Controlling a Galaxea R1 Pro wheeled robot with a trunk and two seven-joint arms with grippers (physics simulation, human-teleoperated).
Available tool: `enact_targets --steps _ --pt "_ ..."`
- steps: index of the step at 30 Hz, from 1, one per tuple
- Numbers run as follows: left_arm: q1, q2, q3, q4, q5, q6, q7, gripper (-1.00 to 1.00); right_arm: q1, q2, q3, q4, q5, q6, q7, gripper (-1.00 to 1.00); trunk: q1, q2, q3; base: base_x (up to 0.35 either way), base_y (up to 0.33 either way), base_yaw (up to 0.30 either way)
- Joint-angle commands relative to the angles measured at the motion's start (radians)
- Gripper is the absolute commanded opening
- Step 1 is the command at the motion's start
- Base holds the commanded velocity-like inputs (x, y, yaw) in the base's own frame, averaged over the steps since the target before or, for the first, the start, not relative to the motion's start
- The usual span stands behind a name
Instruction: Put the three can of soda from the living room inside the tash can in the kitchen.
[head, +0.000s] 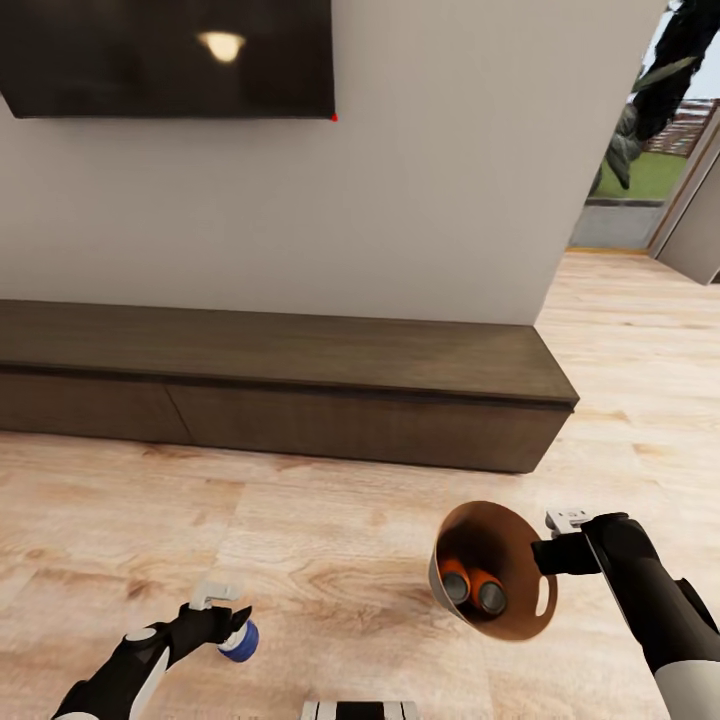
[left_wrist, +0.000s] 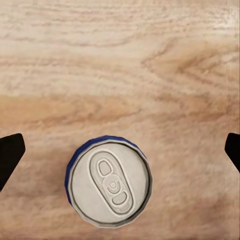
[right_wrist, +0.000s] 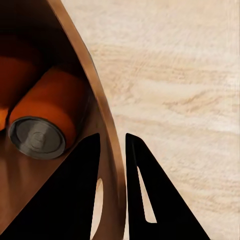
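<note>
- Presently, head view: right gripper (head: 556, 540), lower right of frame, is clamped on the rim of the tash can (head: 520, 610), which hangs tipped with its mouth toward the camera. Held so, it serves as a carrier.
- Two orange cans (head: 473, 588) lie on their sides inside it, silvery ends outward.
- Blue can (head: 240, 640) stands on the wood floor (head: 330, 540) at lower left, with the left gripper (head: 222, 604) right above it, apparently placed for a pick-up.
- Low dark-wood cabinet (head: 300, 385) spans the middle; television (head: 165, 55) at upper left. Judged: living room.
- Left wrist view: blue can (left_wrist: 108, 181), lower centre, seen top-down, upright. Dark fingertips (left_wrist: 10, 155) stand wide apart at both frame edges, clear of the can, so the gripper is spread and empty.
- Right wrist view: black fingers (right_wrist: 80, 200) straddle the copper wall (right_wrist: 107, 150), one inside, one outside, pinching it. An orange can (right_wrist: 47, 122) rests against the inner wall at centre left.
</note>
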Motion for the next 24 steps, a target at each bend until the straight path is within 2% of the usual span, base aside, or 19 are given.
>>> enact_targets --steps 1,7,16,19,24 --pt "0.000 0.000 0.000 0.000 0.000 0.003 0.000 1.00 0.000 0.000 0.000 0.000 -0.024 0.005 0.003 -1.00 0.000 0.000 -0.004 0.000 0.000 0.000" --pt "0.000 -0.001 0.000 0.000 -0.004 0.008 0.002 1.00 0.000 0.000 0.001 0.000 -0.024 0.005 0.002 -1.00 0.003 -0.002 -0.027 0.000 0.000 0.000" --pt "0.001 -0.001 -0.001 0.000 -0.002 0.009 0.002 1.00 0.000 0.001 0.002 0.000 -0.024 0.005 0.002 -1.00 0.003 -0.002 -0.027 0.000 0.000 0.000" --pt "0.000 -0.001 -0.001 0.000 -0.003 0.009 0.002 1.00 0.000 0.001 0.002 0.000 -0.024 0.005 0.002 -1.00 0.004 -0.002 -0.039 0.000 0.000 0.000" --pt "0.001 -0.001 -0.001 0.000 -0.001 0.008 0.002 1.00 0.000 0.002 0.002 0.000 -0.024 0.005 0.002 -1.00 0.004 -0.002 -0.039 0.000 0.000 0.000"
